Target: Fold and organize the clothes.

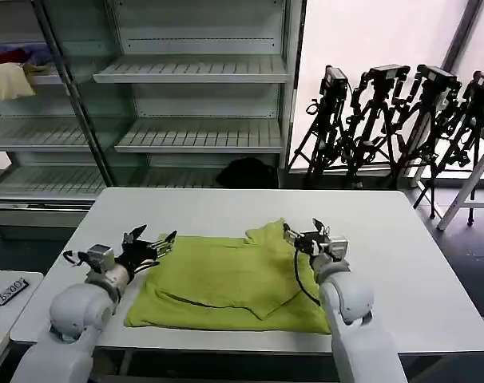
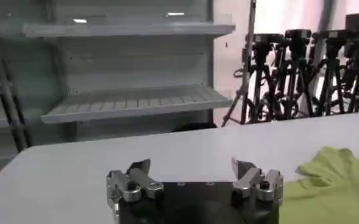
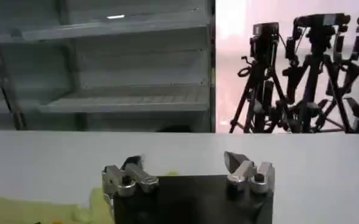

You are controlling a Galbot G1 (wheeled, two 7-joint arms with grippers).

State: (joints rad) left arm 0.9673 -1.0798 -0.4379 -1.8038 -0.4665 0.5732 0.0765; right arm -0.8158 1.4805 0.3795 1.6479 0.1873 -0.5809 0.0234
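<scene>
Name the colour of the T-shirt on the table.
Lime yellow-green T-shirt, clearest in the head view.

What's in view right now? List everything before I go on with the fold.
T-shirt: one, lime yellow-green, partly folded, on the table's near half between the two grippers.
Table: one, white, in front of the robot.
Shelving units: grey, behind the table.
Cream cloth: one, on an upper shelf at far left, with a red and purple bundle behind it.
Dark object: one, black, on the floor behind the table.
Tripods: several, black, at back right.
Left gripper: open, at the shirt's left edge.
Right gripper: open, over the shirt's right part.
</scene>
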